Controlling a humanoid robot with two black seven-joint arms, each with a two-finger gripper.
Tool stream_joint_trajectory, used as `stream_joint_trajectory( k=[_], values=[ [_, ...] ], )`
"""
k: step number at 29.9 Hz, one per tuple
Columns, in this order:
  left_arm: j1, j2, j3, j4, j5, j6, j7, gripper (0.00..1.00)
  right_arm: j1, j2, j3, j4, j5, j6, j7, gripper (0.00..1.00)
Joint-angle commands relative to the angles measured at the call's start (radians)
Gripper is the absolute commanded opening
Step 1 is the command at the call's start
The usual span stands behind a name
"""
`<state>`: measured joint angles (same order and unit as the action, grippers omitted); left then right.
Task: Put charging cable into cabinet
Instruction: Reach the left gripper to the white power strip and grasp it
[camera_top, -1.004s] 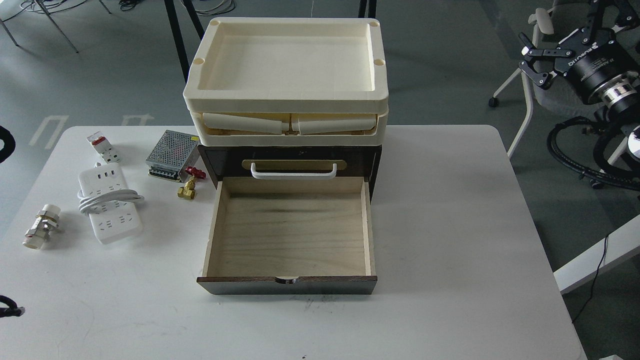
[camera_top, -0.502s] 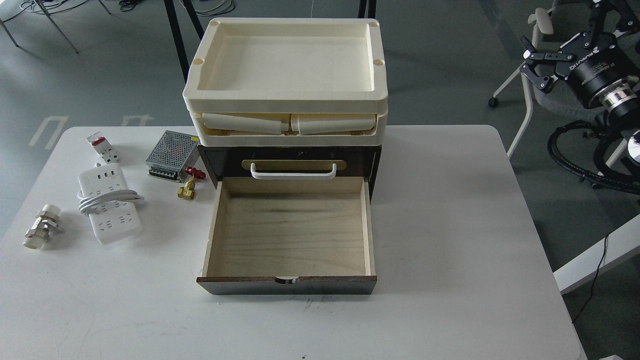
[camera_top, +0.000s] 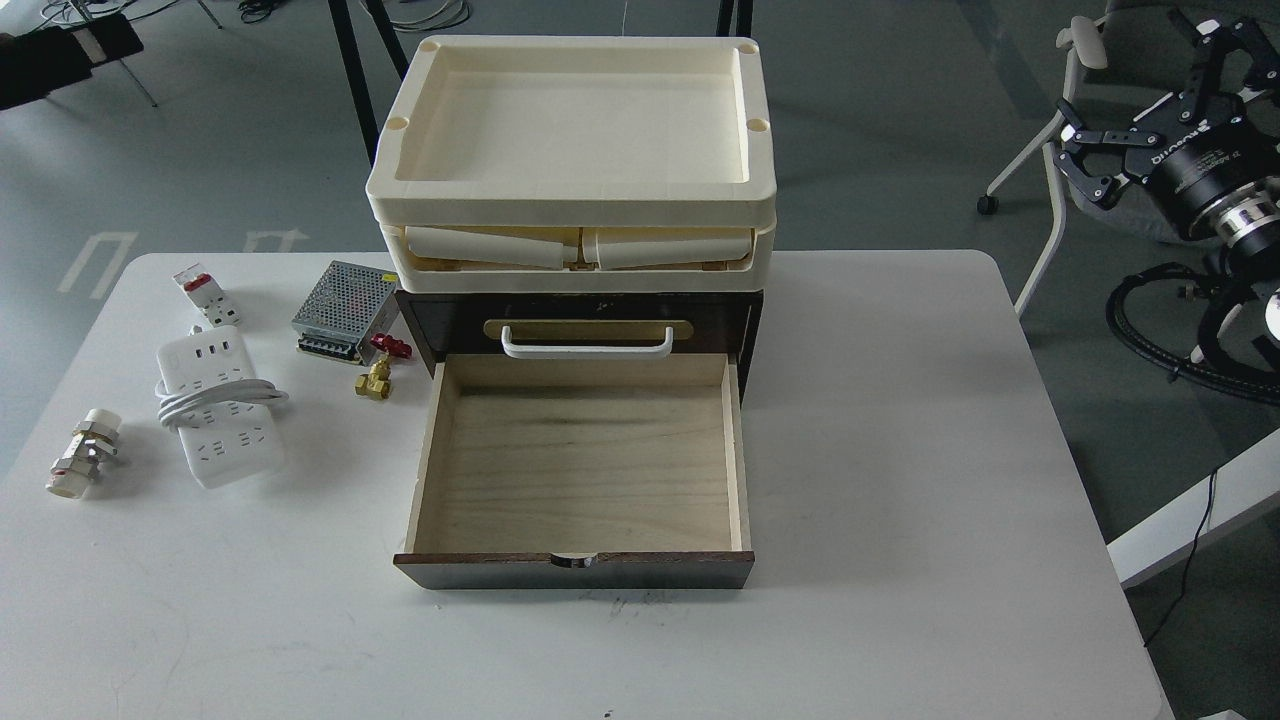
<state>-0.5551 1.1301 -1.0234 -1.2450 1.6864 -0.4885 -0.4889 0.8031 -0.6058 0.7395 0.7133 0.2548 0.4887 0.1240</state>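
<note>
Charging cable (camera_top: 217, 407): on table, left of cabinet (camera_top: 578, 322); drawer (camera_top: 578, 470) open, empty. Not yet grabbed. Right gripper (camera_top: 1085, 165): fingers spread, holding nothing, far right. Left: partly seen, far top left.

Power strip (camera_top: 218, 405) flat on the white table (camera_top: 900, 450), left side, cord wound round its middle, well clear of the cabinet (camera_top: 578, 318). Cabinet drawer (camera_top: 578, 470) pulled fully out. Cream trays (camera_top: 575, 160) stacked on the cabinet top. Right gripper (camera_top: 1135, 125) off the table at far right, fingers spread, holding nothing. Left gripper partly in frame at far top left.
</note>
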Motion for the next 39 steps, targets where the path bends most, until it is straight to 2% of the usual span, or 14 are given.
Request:
stream_joint_trajectory(
  k=[1,3,5,7,11,14,19,28,39],
  values=[
    [0.009,0.088,0.236,-0.027,0.116,0.0,0.0,0.99,-0.015,-0.012,0.0,-0.006,0.0,0.0,0.0,1.0],
    [-0.002,0.144,0.407,-0.053,0.124,0.0,0.0,0.99,-0.015,-0.012,0.0,-0.031,0.0,0.0,0.0,1.0],
    [-0.008,0.168,0.503,-0.056,0.124,0.0,0.0,0.99,-0.015,-0.012,0.0,-0.046,0.001,0.0,0.0,1.0],
    [-0.005,0.168,0.551,-0.053,0.134,0.052,0.0,0.99,-0.016,-0.011,0.0,-0.052,0.001,0.0,0.0,1.0],
    [-0.022,0.097,0.557,-0.037,0.359,0.077,0.0,0.98,-0.021,-0.009,0.0,-0.052,0.001,0.0,0.0,1.0],
    [-0.084,0.007,0.562,0.066,0.487,0.076,0.0,0.98,-0.021,-0.009,0.0,-0.052,0.001,0.0,0.0,1.0],
    [-0.146,-0.108,0.563,0.242,0.495,0.077,0.0,0.98,-0.025,-0.011,0.0,-0.052,0.001,0.0,0.0,1.0],
    [-0.18,-0.236,0.603,0.367,0.495,0.087,0.0,0.97,-0.047,-0.011,0.001,-0.052,0.001,0.0,0.002,1.0],
    [-0.255,-0.365,0.769,0.587,0.495,0.217,0.0,0.93,-0.053,-0.011,0.001,-0.054,0.001,0.0,0.002,1.0]
  ],
)
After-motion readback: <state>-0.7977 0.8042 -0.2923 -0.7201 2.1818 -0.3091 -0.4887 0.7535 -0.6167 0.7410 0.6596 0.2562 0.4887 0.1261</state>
